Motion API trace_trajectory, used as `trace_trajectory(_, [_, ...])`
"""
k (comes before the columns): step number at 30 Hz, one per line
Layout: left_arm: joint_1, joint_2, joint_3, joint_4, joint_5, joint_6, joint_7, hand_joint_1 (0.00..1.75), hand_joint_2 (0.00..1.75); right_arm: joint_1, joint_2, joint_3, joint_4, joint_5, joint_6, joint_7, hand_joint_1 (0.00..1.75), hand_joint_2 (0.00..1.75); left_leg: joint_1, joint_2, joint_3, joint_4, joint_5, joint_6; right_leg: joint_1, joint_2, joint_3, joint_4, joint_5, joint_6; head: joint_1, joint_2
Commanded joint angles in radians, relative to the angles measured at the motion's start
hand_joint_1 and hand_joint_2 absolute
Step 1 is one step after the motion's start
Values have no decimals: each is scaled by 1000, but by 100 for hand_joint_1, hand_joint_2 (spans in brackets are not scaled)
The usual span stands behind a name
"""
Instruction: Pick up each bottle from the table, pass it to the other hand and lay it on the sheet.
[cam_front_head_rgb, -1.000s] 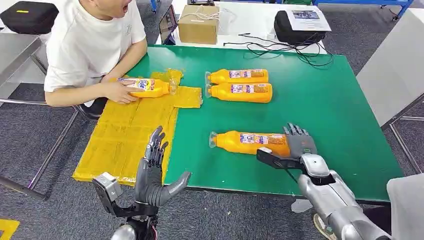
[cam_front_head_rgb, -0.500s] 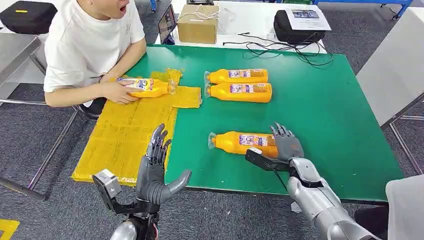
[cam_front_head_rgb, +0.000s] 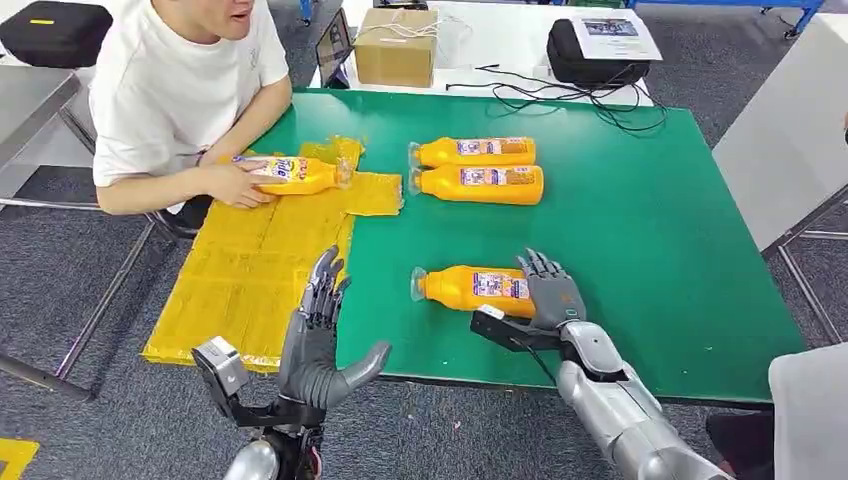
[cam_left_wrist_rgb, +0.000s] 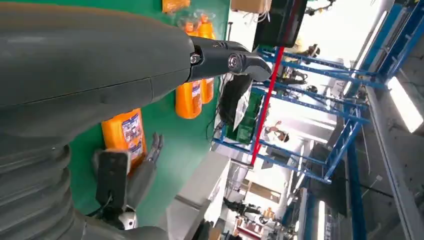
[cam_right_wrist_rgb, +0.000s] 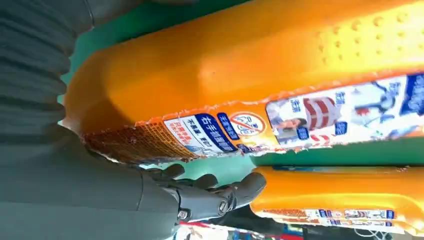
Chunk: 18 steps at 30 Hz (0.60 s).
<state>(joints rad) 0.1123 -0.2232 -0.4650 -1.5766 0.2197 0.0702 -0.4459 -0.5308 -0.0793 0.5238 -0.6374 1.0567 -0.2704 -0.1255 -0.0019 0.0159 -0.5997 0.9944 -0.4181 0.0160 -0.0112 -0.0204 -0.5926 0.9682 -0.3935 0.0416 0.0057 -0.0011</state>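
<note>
- Nearest the robot, an orange bottle lies on its side on the green table, cap end pointing toward the yellow sheet.
- The right hand is at the bottle's base end, fingers reaching past the far side and thumb on the near side; the right wrist view shows the bottle pressed close against the palm. The bottle's underside rests on the table, and the hand is open, not grasping it.
- The left hand hovers over the table's near edge beside the sheet, palm turned inward, fingers spread upward and thumb out to the side, holding nothing.
- Two more orange bottles lie side by side, touching, farther back on the table: the rear one and the front one, caps toward the sheet.
- A fourth bottle lies on the far end of the sheet, with a person's hand resting on it.
- The person in a white shirt sits at the table's left corner.
- Beyond the green table stand a cardboard box and a black bag.
</note>
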Motion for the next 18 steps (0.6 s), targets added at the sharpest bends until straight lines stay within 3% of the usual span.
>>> trace_trajectory(1, [-31,30,-11,63,5,0,-2,0,175,-61,16,49,136,-2,121,71,0,175,0,-1,3,-1,-1,-1,0,1,3,-1,-1,-1,0,0])
trace_trajectory(6, [-32,29,-10,64,5,0,-2,0,175,-73,19,53,162,0,143,106,0,175,0,-1,4,-1,0,-1,0,1,4,-1,0,-1,0,0])
trace_trajectory(12, [-37,16,7,83,7,7,-1,0,175,-108,19,57,265,-3,259,194,0,175,1,-2,6,-1,0,-1,1,1,6,-2,0,-2,0,0])
trace_trajectory(13, [-38,17,5,85,7,6,-1,0,175,-110,10,53,269,-9,270,193,16,175,1,-3,7,-2,0,-1,0,-1,7,-2,0,-2,0,0])
trace_trajectory(14, [-39,18,4,85,7,5,0,0,175,-111,0,43,273,-18,274,192,58,175,1,-3,8,-2,1,-1,0,-1,8,-3,0,-2,0,0])
trace_trajectory(15, [-40,19,2,84,7,3,0,0,175,-112,-8,38,276,-24,276,193,157,175,0,-3,9,-1,0,-1,0,-1,7,-2,0,-1,1,0])
trace_trajectory(17, [-48,18,4,99,10,-2,6,0,175,-109,-17,22,287,-34,277,206,157,175,1,-5,9,-2,1,-1,0,-3,9,-2,0,-1,0,0])
trace_trajectory(18, [-50,15,6,112,17,-10,14,0,175,-101,-21,12,290,-38,282,209,166,175,1,-5,10,-2,1,-1,0,-3,10,-3,0,-1,0,0])
